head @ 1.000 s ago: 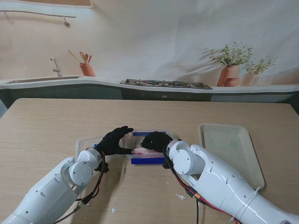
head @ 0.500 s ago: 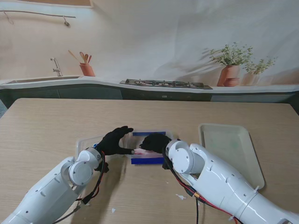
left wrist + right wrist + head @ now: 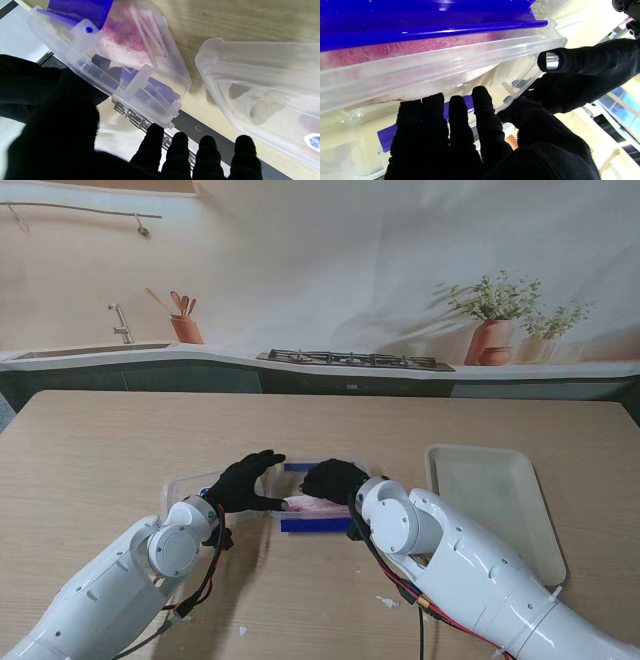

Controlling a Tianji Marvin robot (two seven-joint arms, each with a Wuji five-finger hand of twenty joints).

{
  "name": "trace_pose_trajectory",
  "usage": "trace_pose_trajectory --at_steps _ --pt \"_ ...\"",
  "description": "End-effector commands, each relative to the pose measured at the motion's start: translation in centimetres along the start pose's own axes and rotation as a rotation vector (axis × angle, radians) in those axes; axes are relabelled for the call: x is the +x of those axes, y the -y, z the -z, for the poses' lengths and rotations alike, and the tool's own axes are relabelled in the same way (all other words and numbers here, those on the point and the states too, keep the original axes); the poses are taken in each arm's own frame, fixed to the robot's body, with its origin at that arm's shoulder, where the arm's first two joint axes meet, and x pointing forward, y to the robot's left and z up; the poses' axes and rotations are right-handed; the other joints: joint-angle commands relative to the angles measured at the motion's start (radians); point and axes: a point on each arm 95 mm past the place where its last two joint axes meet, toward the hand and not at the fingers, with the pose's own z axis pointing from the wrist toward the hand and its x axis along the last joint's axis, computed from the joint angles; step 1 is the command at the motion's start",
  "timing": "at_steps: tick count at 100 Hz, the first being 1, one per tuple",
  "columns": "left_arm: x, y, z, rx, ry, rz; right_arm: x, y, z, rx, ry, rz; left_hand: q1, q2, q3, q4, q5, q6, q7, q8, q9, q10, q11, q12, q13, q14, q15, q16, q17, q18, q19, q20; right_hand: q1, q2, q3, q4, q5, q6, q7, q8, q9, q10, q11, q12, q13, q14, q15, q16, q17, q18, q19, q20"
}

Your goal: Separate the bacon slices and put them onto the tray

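A clear plastic box (image 3: 316, 524) with blue clips sits in front of me, with pink bacon (image 3: 312, 505) lying inside. My left hand (image 3: 245, 483), in a black glove, spans the box's left end, its thumb against the wall and its fingers spread. My right hand (image 3: 335, 478) hovers over the box's right half, fingers part curled above the bacon (image 3: 395, 50); nothing is gripped. The left wrist view shows the box (image 3: 140, 82) and bacon (image 3: 120, 42) beyond the thumb. The pale tray (image 3: 495, 500) lies to the right, bare.
The box's clear lid (image 3: 184, 485) lies just left of the left hand, also seen as the lid (image 3: 262, 82) in the left wrist view. Small white scraps (image 3: 385, 602) lie on the wooden table near me.
My right wrist has shifted very slightly over the box. The left hand, the box and the bacon have not moved.
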Motion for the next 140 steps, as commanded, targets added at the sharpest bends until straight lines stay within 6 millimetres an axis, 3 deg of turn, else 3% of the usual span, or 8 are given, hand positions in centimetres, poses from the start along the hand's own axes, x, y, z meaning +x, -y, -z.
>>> trace_pose_trajectory --at_steps 1,50,70,85,93,140 --pt "0.01 -0.29 0.00 -0.018 0.003 0.001 0.30 0.66 0.15 0.030 0.001 -0.003 -0.015 0.001 0.010 0.033 -0.015 0.017 -0.001 0.001 -0.005 -0.036 0.013 -0.013 -0.026 -0.027 -0.007 0.014 -0.020 0.002 -0.041 0.008 0.008 -0.021 0.036 0.030 -0.009 0.005 0.006 0.017 0.004 0.026 0.031 0.010 0.084 0.043 0.107 0.037 0.026 -0.009 0.083 0.040" --pt "-0.02 -0.29 -0.02 -0.019 0.004 0.001 -0.24 0.21 0.22 0.069 0.007 0.147 -0.015 0.003 0.010 0.033 -0.013 0.018 -0.001 0.001 -0.004 -0.036 0.015 -0.014 -0.026 -0.027 -0.007 0.014 -0.022 0.001 -0.041 0.008 -0.006 -0.259 0.288 -0.004 -0.063 0.003 0.002 0.010 -0.049 0.020 0.141 0.050 0.032 0.000 0.206 0.088 -0.008 -0.025 0.098 0.081" --pt "-0.02 -0.27 -0.01 -0.020 0.005 0.001 -0.50 0.17 0.08 0.088 0.007 0.218 -0.014 0.003 0.010 0.033 -0.011 0.020 -0.001 0.001 -0.003 -0.035 0.017 -0.014 -0.026 -0.026 -0.007 0.013 -0.022 0.001 -0.041 0.009 -0.006 -0.310 0.346 -0.018 -0.053 -0.040 0.042 0.025 -0.041 -0.017 0.193 0.068 0.028 -0.019 0.231 0.101 -0.007 -0.030 0.103 0.090" --pt "-0.02 -0.29 0.01 -0.020 0.005 0.002 -0.62 0.25 -0.03 0.097 0.007 0.259 -0.014 0.002 0.011 0.033 -0.010 0.023 -0.001 0.001 -0.003 -0.033 0.017 -0.015 -0.026 -0.026 -0.007 0.013 -0.022 0.001 -0.041 0.009 0.017 -0.336 0.372 -0.029 -0.026 -0.097 0.099 0.051 -0.015 -0.053 0.238 0.102 0.026 -0.028 0.262 0.116 -0.017 -0.034 0.110 0.103" --pt "-0.01 -0.31 0.00 -0.021 0.005 0.003 -0.62 0.26 -0.05 0.097 0.006 0.279 -0.016 0.004 0.010 0.033 -0.010 0.022 -0.001 0.001 -0.003 -0.033 0.018 -0.015 -0.026 -0.026 -0.007 0.013 -0.023 0.001 -0.042 0.009 0.051 -0.354 0.367 -0.085 -0.024 -0.122 0.152 0.031 0.009 -0.066 0.250 0.140 0.037 -0.033 0.310 0.138 -0.022 -0.033 0.112 0.114" --pt "0.01 -0.32 -0.03 -0.021 0.005 0.002 -0.60 0.01 -0.18 0.102 -0.010 0.314 -0.015 0.005 0.008 0.034 -0.009 0.023 -0.002 0.001 -0.003 -0.034 0.018 -0.018 -0.026 -0.027 -0.007 0.012 -0.024 0.001 -0.042 0.009 0.095 -0.434 0.378 -0.149 -0.029 -0.175 0.407 0.024 0.106 -0.079 0.314 0.270 0.101 -0.052 0.474 0.244 -0.020 -0.025 0.117 0.133"
